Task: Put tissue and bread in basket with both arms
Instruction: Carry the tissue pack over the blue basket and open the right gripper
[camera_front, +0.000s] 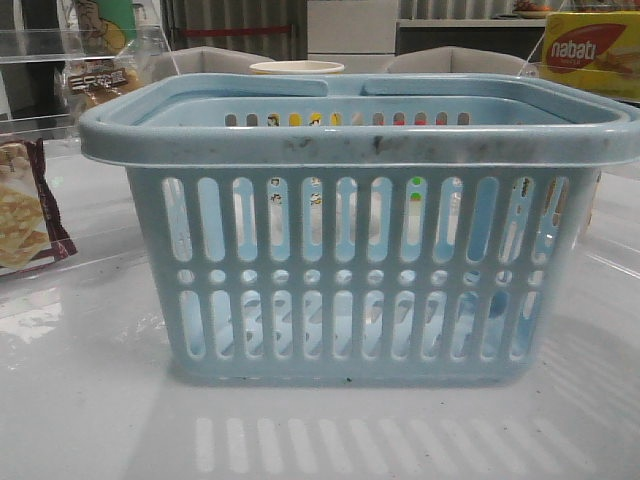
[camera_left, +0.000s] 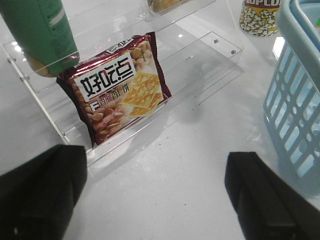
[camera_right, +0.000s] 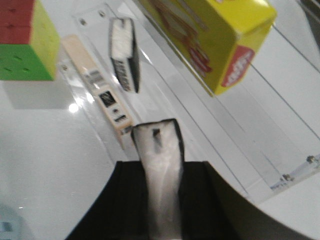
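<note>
Glossy white table (camera_front: 90, 420); grey chairs (camera_front: 205, 62) behind, possibly sofas.

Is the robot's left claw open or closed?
Open. In the left wrist view the left gripper has its two black fingers far apart, with only bare white table between them.

Basket (camera_front: 360, 240) blocks table behind; bread (camera_front: 95, 82) small, half cut by shelf; cracker packet (camera_front: 25, 215) cropped.
</note>
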